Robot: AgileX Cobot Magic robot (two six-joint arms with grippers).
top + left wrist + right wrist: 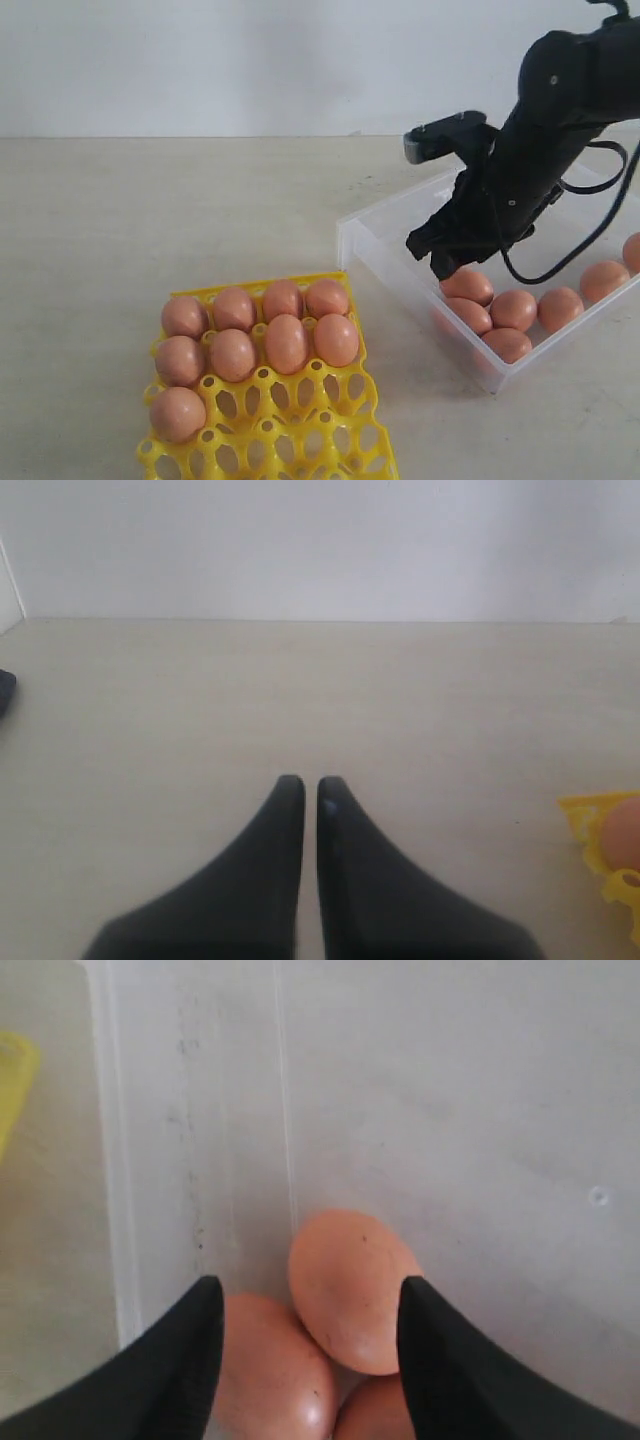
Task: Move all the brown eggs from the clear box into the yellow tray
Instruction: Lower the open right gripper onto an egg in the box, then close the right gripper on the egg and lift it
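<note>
Brown eggs (pixel 513 310) lay crowded inside the clear box (pixel 345 240); the right gripper (pixel 310 1282), fingers spread wide, risked knocking a neighbouring egg

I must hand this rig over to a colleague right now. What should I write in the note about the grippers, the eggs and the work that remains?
Left gripper: shut, empty, over the bare table.
Right gripper: open, inside the clear box, fingers on either side of one brown egg, not closed on it.
Done: nine tray eggs sit in the yellow tray: two rows of four, plus one in the third row.
Left: at least seven box eggs are visible; the box runs out of view, so there may be more. Likely next: close on the egg and carry it to a free cup.
</note>
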